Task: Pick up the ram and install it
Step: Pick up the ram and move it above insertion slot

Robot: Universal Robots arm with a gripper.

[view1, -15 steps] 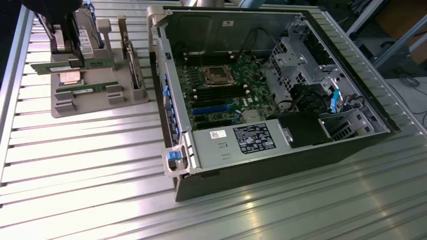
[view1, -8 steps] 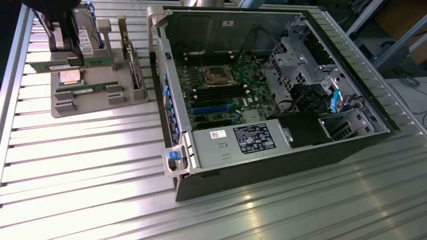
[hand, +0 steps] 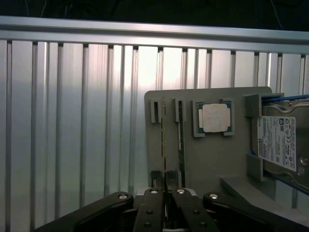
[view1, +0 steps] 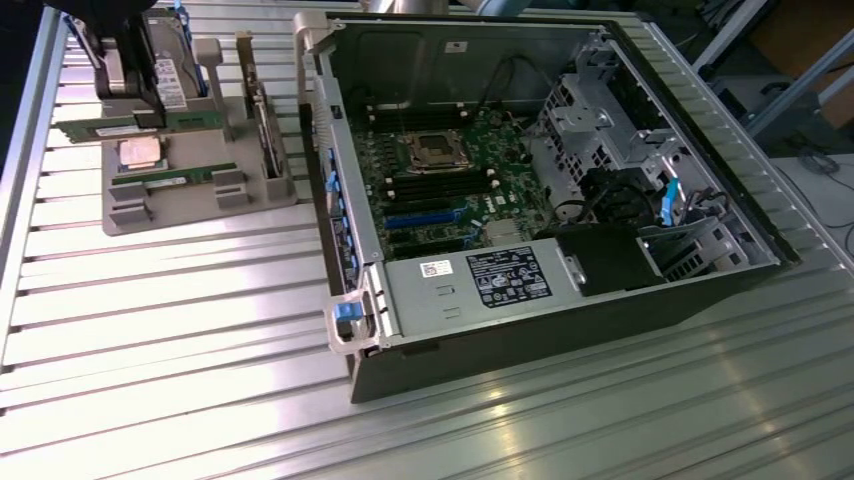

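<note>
Gripper clenched on ram, stick held on edge over grey holder tray. Can't tell if it's clear of the tray slot. 2nd RAM stick on tray, parallel alongside. CPU & HDD also on tray.

I see glossy ribbed alu table, matt grey plastic tray, dull silver metal CPU lid, green PCB ram, matt black gripper
</note>
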